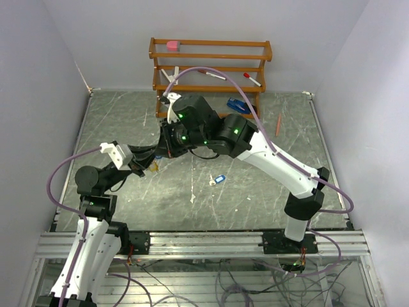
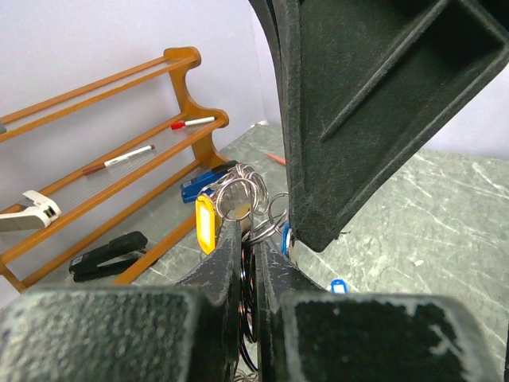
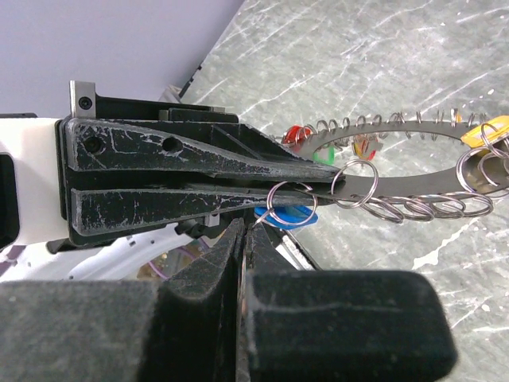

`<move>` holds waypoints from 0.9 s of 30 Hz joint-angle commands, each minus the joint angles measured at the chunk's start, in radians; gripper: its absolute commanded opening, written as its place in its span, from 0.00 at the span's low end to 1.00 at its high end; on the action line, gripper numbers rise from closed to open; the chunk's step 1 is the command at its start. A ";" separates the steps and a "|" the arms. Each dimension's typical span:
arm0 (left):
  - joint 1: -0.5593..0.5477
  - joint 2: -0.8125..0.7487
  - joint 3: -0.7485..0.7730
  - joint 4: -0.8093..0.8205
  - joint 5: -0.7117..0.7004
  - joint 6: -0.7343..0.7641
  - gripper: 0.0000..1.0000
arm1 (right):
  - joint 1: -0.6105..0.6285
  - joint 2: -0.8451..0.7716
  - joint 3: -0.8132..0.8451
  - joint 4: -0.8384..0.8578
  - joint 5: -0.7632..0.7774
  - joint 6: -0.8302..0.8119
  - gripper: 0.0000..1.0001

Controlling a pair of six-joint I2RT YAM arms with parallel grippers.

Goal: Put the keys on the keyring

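Note:
The keyring is a flat grey ring hung with many small wire loops, held upright above the table. My left gripper is shut on its rim, its fingers lying flat in the right wrist view. Keys with yellow, red and green tags hang from it. My right gripper is shut on a blue-tagged key, whose split ring touches the keyring's edge. In the top view both grippers meet left of centre. Another blue-tagged key lies on the table.
A wooden rack stands at the back with markers and a pink object on it. A blue stapler and a black stapler lie at its foot. An orange pencil is at the right.

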 commanded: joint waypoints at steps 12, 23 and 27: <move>0.004 -0.029 -0.016 0.332 0.063 -0.289 0.07 | 0.005 -0.004 0.030 0.023 -0.017 0.010 0.19; 0.004 -0.004 -0.035 0.408 0.049 -0.385 0.07 | -0.038 -0.085 0.046 0.000 0.024 0.016 0.23; 0.004 0.004 -0.045 0.420 0.045 -0.401 0.07 | -0.070 -0.143 0.011 0.019 0.028 0.022 0.25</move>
